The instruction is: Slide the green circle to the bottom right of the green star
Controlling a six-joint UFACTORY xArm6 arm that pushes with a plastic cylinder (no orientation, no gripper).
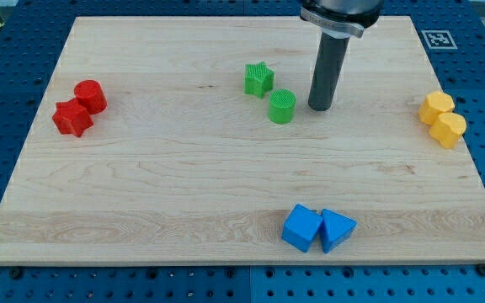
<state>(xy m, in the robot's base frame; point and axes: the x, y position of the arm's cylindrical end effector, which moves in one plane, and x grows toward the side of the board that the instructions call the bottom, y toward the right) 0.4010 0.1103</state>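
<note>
Camera view: green circle (282, 107) near board (141, 194) top-centre, just below-right of green star (258, 79), close but apart. No gripper, nothing held: bare rod only, my tip (319, 108) on the board to the circle's right with a clear gap, not touching. Goal placement looks about met, so best kept gentle: if any trim needed, short slow nudge from the circle's top-left side, avoiding leftward pushes that would jam it into the star; reds, yellows, blues well clear.
</note>
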